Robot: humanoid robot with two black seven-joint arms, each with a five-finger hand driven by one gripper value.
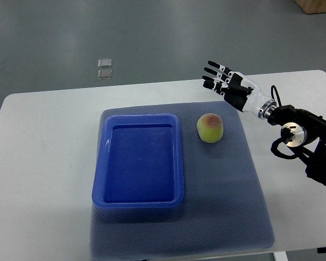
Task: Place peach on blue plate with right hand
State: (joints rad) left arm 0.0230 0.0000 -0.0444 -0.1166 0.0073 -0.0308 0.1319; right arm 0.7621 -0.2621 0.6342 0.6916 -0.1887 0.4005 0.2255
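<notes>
Your right hand (pixel 224 82) sits in the upper right of the frame, fingers spread and holding nothing, its arm coming in from the right edge. The peach (pixel 210 128) lies below and slightly left of it in the picture, near but clearly apart from the fingertips, resting on the grey mat (pixel 228 206) that covers the white surface (pixel 38 163). The fruit is nearly round, so you get no useful long axis to line up with. The blue plate (pixel 138 160), really a shallow rectangular tray, lies just left of the peach, its long side running up and down the frame. No left arm shows, so the right is your only candidate. You'll find no readable label or writing anywhere.
</notes>
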